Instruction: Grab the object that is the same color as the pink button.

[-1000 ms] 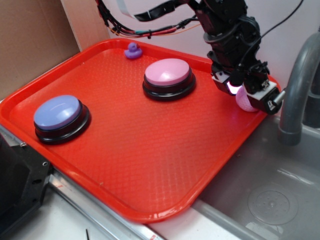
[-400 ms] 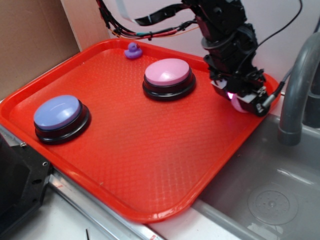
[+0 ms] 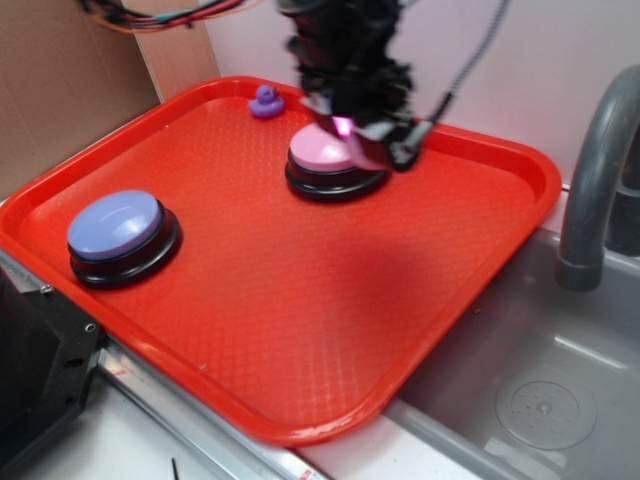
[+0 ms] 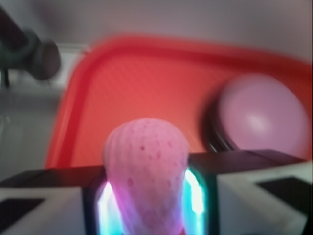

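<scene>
The gripper is seen clamped on the pink ball — in the wrist view the dimpled ball is squeezed between the two black-and-white fingers, its sides lit by a pink and green glow from the pads. The ball is held clear of the red tray, which is spread out below it, blurred.

In the exterior view the gripper is shown blurred by motion, held above the tray's far half, just over the pink button. A pink glow is visible at its tip, and a pale pink patch beside it is taken to be the held ball, though its outline cannot be made out against the button's dome.

Nearest the camera in that view, a black object is seen at the lower left corner, beside a metal edge. The red tray is laid across the middle, with a grey sink basin to its right and a grey faucet rising there.

On the tray's left side the blue-lavender button is set on its black base — well apart from the pink button, which is placed farther back. At the tray's far rim a tiny purple duck is stood. Brown cardboard is seen behind the tray at left.
</scene>
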Motion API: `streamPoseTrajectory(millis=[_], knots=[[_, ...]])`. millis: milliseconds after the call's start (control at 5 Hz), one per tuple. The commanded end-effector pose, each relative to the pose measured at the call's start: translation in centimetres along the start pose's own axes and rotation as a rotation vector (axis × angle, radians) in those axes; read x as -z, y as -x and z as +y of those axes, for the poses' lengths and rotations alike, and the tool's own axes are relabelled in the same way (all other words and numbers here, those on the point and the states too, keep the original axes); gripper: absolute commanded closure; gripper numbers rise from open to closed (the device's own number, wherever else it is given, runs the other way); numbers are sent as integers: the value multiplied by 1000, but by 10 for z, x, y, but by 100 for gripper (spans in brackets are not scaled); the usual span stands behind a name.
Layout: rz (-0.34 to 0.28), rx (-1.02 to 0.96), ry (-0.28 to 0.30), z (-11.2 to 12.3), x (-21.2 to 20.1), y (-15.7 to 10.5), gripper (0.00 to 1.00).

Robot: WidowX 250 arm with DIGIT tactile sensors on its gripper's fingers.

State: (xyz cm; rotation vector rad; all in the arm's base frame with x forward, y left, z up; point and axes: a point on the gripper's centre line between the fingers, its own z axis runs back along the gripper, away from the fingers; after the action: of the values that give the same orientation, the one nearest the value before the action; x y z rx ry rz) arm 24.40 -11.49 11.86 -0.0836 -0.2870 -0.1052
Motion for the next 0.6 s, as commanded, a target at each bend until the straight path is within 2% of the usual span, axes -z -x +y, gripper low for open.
streamPoseTrajectory(millis=[0,200,400], knots=[[85,-266,-93,56,-64,19,100],[118,-346,-126,97,-77,10,100],[143,-361,-170,113,-91,4,100]])
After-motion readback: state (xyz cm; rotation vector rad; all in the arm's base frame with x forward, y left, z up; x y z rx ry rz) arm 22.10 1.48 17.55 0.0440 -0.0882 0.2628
